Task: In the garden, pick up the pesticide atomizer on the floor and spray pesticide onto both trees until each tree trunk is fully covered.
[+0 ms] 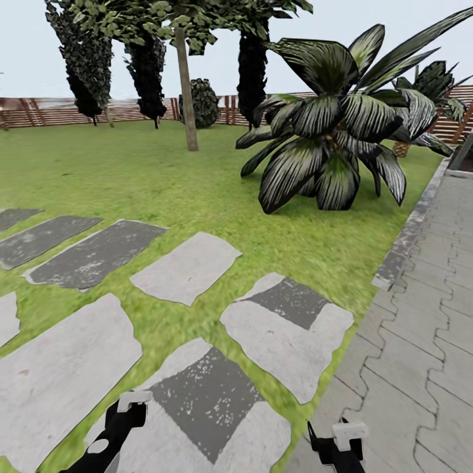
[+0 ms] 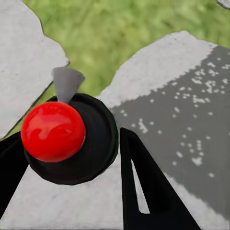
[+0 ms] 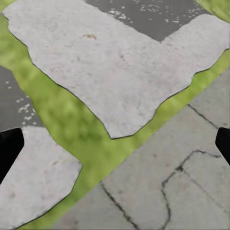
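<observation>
Stepping stones (image 1: 190,266) lie on the lawn (image 1: 151,177) in front. A paved path (image 1: 427,315) runs along the right. A big leafy plant (image 1: 335,138) stands behind the stones, the fence (image 1: 46,112) far back.

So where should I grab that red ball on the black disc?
Nowhere new, the left gripper already holds it by the black part: the red ball bulges up proud of the flat black disc, whose wide rim the fingers already span.
</observation>
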Tool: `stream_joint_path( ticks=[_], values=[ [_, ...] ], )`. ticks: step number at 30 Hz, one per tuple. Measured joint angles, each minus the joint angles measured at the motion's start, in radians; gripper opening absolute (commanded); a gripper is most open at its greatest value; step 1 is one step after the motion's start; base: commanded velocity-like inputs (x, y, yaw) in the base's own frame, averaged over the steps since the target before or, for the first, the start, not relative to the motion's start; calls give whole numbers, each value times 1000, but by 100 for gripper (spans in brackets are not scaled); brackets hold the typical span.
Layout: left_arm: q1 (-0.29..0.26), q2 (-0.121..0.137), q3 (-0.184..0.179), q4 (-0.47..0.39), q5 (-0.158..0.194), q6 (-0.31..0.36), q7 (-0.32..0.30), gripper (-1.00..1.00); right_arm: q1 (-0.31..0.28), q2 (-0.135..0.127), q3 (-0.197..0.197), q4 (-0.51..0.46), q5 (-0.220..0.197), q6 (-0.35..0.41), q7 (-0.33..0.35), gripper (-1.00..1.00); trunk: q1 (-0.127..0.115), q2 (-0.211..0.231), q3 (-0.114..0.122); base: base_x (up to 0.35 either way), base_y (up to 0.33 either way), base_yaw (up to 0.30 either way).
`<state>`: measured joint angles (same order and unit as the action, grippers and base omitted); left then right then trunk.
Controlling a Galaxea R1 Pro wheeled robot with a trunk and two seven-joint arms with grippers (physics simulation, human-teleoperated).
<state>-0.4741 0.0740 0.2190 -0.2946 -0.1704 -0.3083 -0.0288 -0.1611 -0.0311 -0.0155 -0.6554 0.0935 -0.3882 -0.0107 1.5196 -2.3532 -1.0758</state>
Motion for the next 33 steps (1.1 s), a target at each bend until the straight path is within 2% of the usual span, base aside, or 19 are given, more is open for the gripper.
stream_joint_path(
  ticks=[6, 15, 26, 33],
  values=[
    [0, 0, 0, 0, 0, 0, 0, -100, 0, 2, 1, 4, 0, 0, 0, 100, -23, 42, 23, 0, 0, 259],
    [2, 0, -1, -1, -1, -1, -2, -100, 0, 3, 0, 6, 0, 0, 0, 100, -23, 42, 28, 22, 4, 266],
    [2, 0, 0, -3, 0, 1, 2, -100, 0, 4, 1, 5, 0, 0, 0, 100, -23, 42, 33, 258, 173, 260],
    [2, -1, 0, 0, 0, 0, 2, -100, 0, 5, 2, 5, 1, 0, 2, 100, -23, 42, 33, 283, 195, 42]
  ],
)
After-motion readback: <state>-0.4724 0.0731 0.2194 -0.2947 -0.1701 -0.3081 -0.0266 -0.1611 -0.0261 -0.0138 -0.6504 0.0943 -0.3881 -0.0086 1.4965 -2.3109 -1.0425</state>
